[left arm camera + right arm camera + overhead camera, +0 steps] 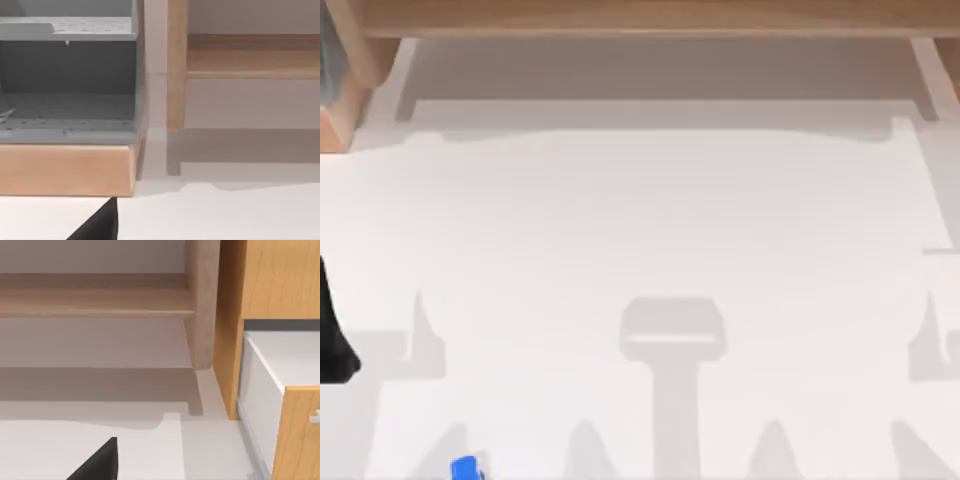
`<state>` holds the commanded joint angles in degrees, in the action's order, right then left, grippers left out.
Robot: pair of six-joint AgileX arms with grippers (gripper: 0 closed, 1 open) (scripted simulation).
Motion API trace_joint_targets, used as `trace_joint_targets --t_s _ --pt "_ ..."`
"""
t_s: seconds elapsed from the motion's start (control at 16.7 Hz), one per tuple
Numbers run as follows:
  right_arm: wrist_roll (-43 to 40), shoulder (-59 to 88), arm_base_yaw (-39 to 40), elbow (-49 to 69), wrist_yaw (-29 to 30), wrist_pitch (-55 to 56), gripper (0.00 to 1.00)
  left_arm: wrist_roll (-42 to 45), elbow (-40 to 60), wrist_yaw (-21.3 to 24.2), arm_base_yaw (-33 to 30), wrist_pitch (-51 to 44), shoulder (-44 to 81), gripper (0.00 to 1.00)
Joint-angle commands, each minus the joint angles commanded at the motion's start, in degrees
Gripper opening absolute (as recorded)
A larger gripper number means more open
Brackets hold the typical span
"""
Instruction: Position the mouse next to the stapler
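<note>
A white surface [650,220] is seen from above, bare across most of its middle and marked by soft grey shadows. At its near edge, close to the left corner, a small blue object [466,469] is cut off by the frame; whether it is the mouse or the stapler cannot be told from so little of it, and no second task object can be picked out. A dark shape [334,340] is seen at the left edge of the surface, probably part of the left arm, though this is a judgement. Whether the left end effector is spread or pressed together cannot be told, and the same holds for the right end effector. In each wrist view a black wedge is seen low in the picture, presumably part of that arm's own end effector, with a wooden post [176,65] and a rail beyond the far edge; a grey shelf unit [67,75] is seen from the left wrist and a wooden cabinet [270,280] with a white drawer [280,370] from the right. The task is judged to be at its very start, with nothing grasped. The next move calls for the mouse to be located and approached from above by the nearer arm.
</note>
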<state>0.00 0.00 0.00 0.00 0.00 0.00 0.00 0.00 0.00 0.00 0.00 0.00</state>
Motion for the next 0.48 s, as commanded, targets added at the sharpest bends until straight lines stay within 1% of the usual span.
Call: trace_joint_targets --t_s 0.24,0.36,0.48 --pt "-0.1 1.6 -0.3 1.6 0.1 -1.5 1.0 0.0 0.0 0.0 0.0 0.0 0.0 1.0" --pt "-0.2 5.4 -1.1 5.6 0.2 -5.0 1.0 0.0 0.0 0.0 0.0 0.0 0.0 1.0" --pt "-0.4 11.4 -2.3 12.0 0.4 -10.0 1.0 0.0 0.0 0.0 0.0 0.0 0.0 1.0"
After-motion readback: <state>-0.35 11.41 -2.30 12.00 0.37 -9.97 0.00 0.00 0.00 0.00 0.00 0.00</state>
